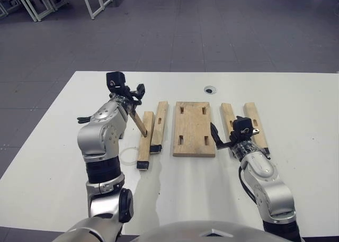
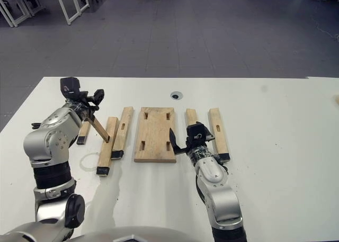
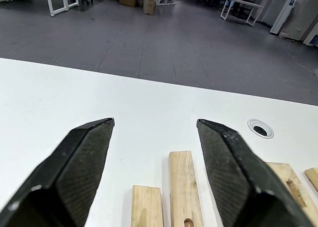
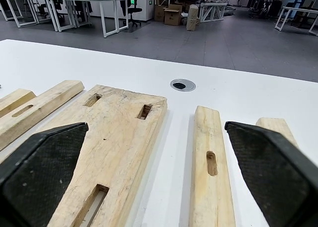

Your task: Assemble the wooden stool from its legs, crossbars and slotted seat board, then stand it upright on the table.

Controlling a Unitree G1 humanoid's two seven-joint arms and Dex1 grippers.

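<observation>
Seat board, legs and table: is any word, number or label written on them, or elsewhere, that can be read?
No text can be read. The seat board, the legs and the table bear no print; the cardboard boxes in the room behind are too far off to read.

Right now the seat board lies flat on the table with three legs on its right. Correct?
Not quite: the seat board lies flat on the table, but only two legs lie on its right, as the left eye view shows.
</observation>
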